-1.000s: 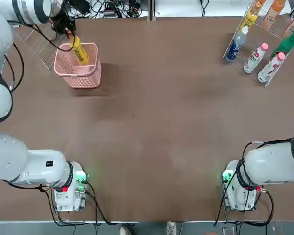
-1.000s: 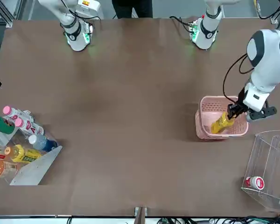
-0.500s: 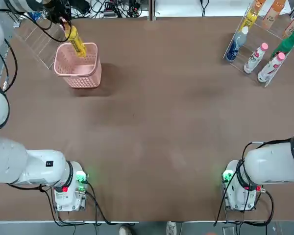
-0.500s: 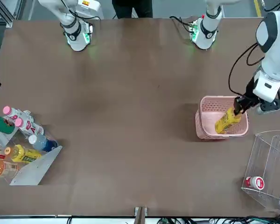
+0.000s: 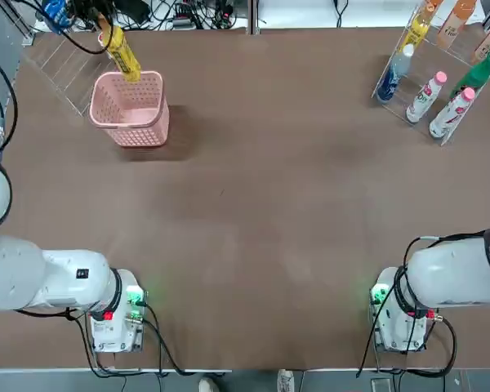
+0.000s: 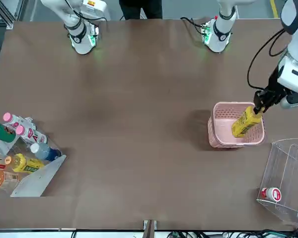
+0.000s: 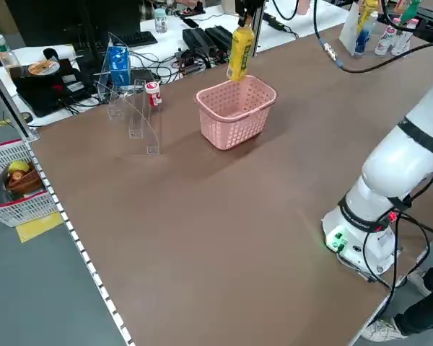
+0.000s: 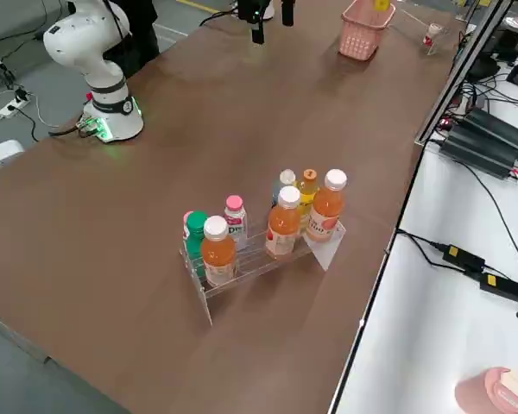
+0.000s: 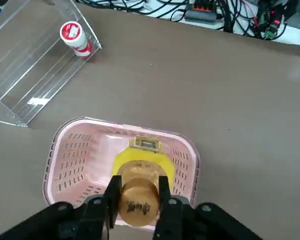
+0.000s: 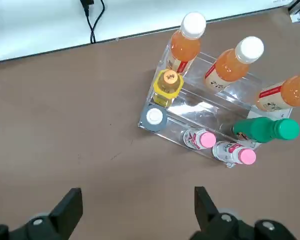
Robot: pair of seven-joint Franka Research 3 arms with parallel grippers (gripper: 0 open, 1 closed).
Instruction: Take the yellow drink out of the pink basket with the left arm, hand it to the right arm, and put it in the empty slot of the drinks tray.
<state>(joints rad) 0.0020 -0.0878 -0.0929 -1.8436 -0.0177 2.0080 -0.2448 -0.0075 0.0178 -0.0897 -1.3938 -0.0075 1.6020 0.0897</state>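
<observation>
Left gripper (image 9: 137, 200), clamped on the yellow drink's (image 6: 245, 122) cap, has raised it seemingly clear of the pink basket (image 6: 223, 141); handover next, right gripper (image 10: 135, 210) spread wide.

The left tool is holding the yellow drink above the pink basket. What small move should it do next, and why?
Probably carry it sideways toward the table's middle. The left tool is shut on the yellow drink, whose bottom hangs just over the pink basket rim, so it looks free. The right tool waits open above bare table for the handover.
</observation>
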